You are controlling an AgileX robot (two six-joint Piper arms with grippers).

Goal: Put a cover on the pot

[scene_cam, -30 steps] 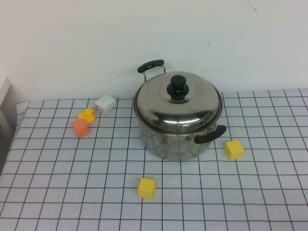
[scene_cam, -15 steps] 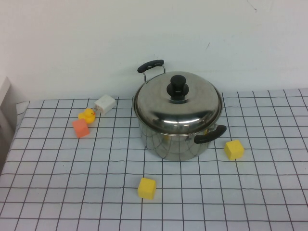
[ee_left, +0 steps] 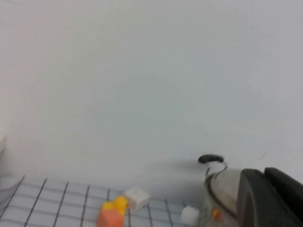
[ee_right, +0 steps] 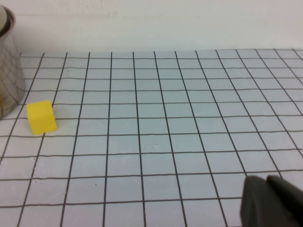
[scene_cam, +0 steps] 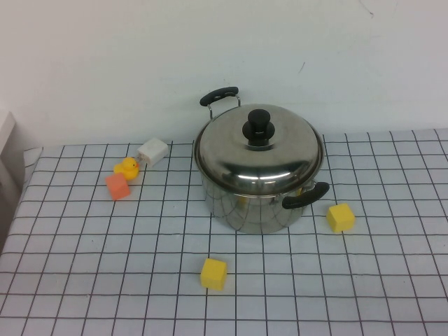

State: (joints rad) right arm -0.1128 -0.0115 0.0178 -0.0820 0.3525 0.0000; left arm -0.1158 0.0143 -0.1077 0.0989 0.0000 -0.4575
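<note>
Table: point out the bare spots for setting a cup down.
Bare: the near left corner of the table, below the orange block; the right side beyond the yellow block. Crowded: by the duck and pot. Left claw and right claw stay off it.

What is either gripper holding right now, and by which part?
Nothing. The domed steel lid sits on the shiny stainless-steel pot untouched. Only dark edges of the left gripper and right gripper show, away from everything.
</note>
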